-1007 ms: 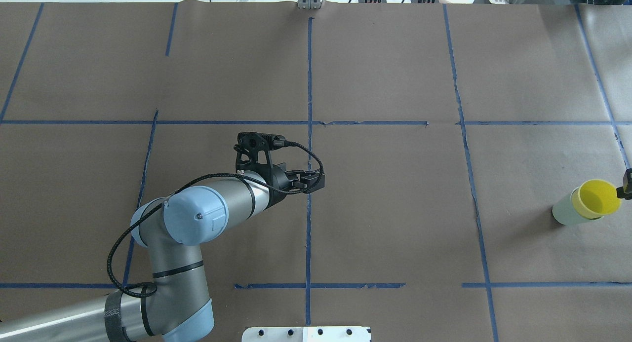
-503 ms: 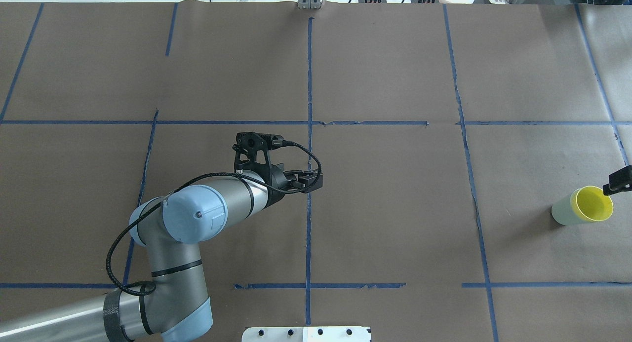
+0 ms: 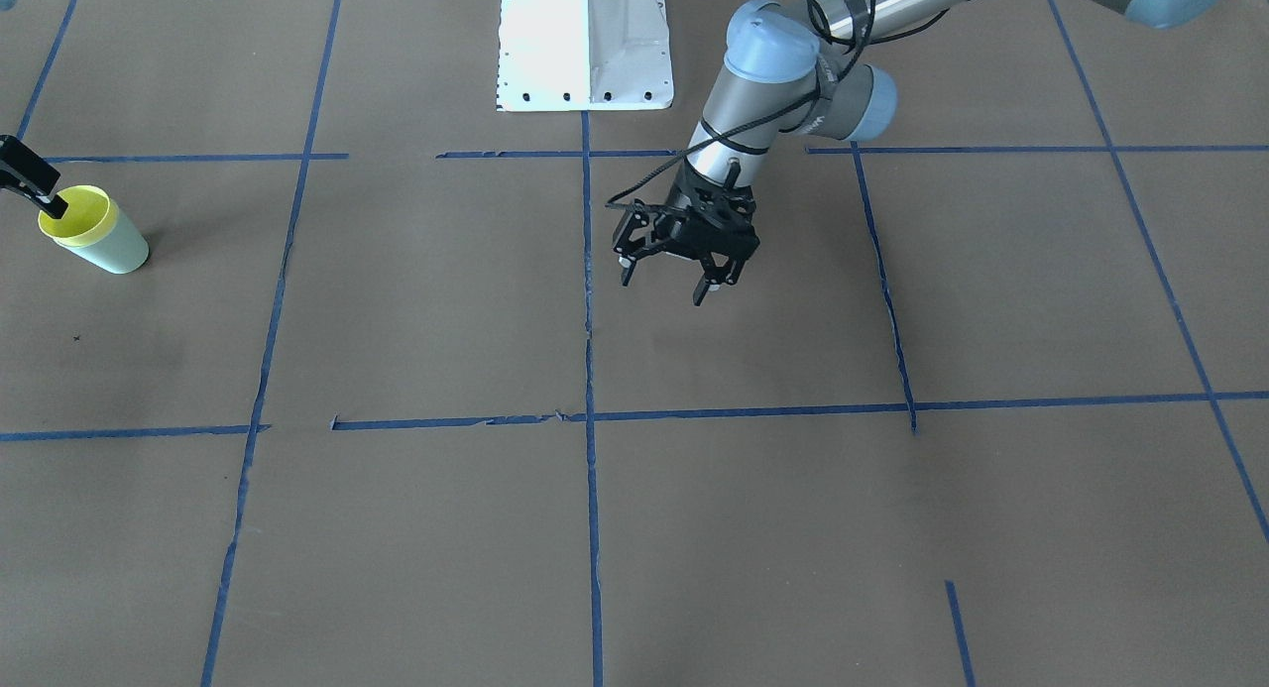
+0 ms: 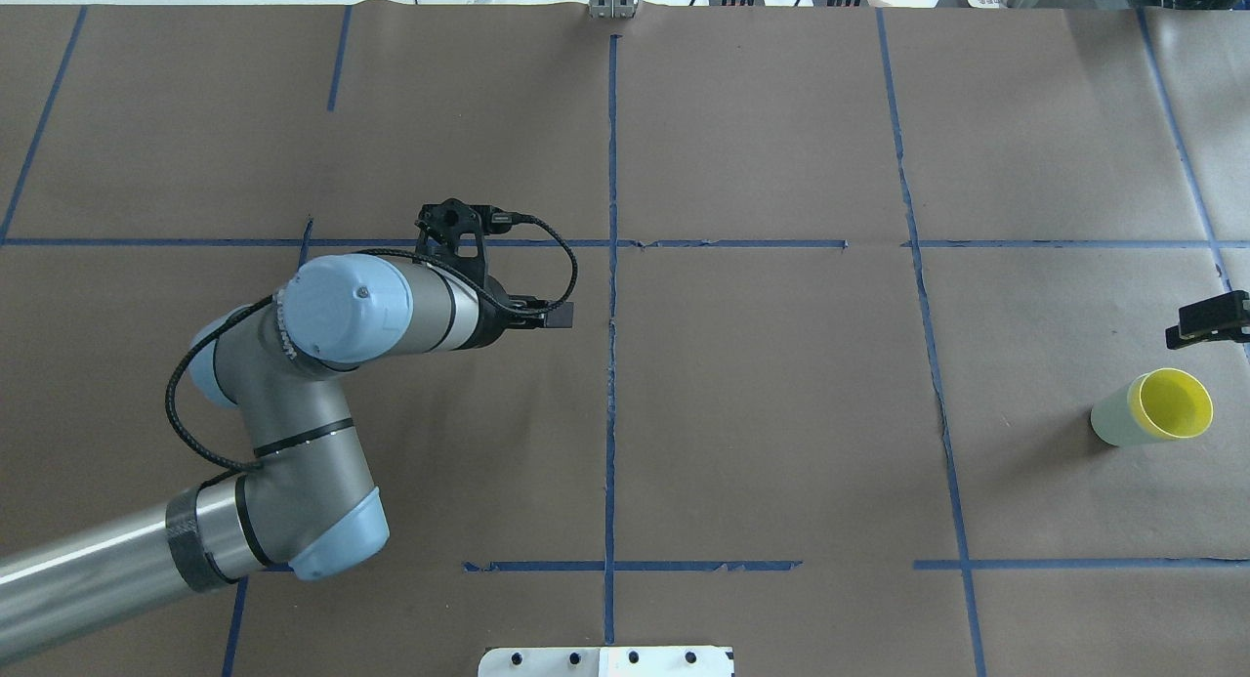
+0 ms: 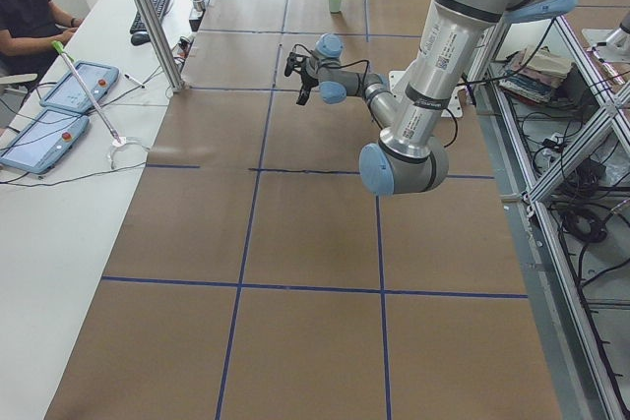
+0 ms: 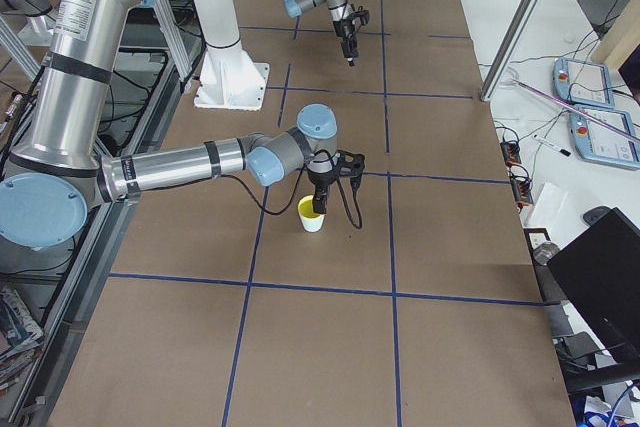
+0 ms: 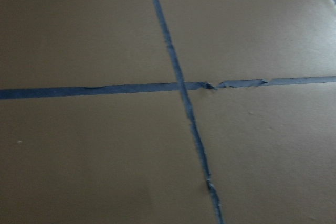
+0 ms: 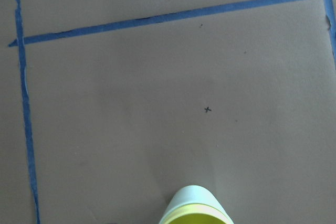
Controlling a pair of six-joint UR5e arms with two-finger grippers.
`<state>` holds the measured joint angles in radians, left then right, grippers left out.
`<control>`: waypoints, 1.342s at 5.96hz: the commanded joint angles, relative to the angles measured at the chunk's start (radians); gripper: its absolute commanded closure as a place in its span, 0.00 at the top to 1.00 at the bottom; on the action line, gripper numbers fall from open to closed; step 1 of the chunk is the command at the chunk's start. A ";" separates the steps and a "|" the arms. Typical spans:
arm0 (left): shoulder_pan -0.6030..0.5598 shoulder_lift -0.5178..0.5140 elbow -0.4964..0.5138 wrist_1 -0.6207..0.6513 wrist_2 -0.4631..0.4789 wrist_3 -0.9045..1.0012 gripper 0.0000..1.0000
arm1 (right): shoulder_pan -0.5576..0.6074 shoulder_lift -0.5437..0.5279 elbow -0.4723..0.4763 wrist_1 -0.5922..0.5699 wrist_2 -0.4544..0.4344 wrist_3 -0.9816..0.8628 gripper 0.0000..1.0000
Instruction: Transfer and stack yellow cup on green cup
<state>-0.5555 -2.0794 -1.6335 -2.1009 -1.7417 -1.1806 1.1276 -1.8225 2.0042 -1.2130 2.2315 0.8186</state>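
Found small bright yellow tapered plastic cup [image 4: 1172, 403] nested upright inside small pale mint-green tapered plastic cup [image 4: 1108, 426], only yellow rim showing above green wall. Located stack near right edge of brown-paper tabletop [image 4: 781, 413] gridded with blue tape.

Saw right gripper [image 6: 337, 179] close above stack's rim, fingers spread, clamped on nothing.

Saw left gripper [image 3: 662, 286] hovering over middle of tabletop, fingers apart, empty.

Noted small black pen-drawn "x" mark [image 8: 208, 109] on paper near stack. Could not read lettering on arm links: too small.
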 commanded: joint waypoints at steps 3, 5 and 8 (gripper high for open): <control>-0.298 0.209 -0.003 0.166 -0.314 0.465 0.99 | 0.151 0.115 -0.178 -0.017 0.017 -0.295 1.00; -0.496 0.361 0.003 0.170 -0.422 0.751 0.99 | 0.230 0.169 -0.295 -0.032 0.060 -0.419 1.00; -0.830 0.420 0.006 0.415 -0.530 1.225 0.97 | 0.338 0.328 -0.334 -0.410 0.080 -0.730 1.00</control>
<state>-1.2812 -1.6680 -1.6235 -1.8139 -2.2638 -0.1421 1.4271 -1.5470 1.6758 -1.4862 2.3106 0.1969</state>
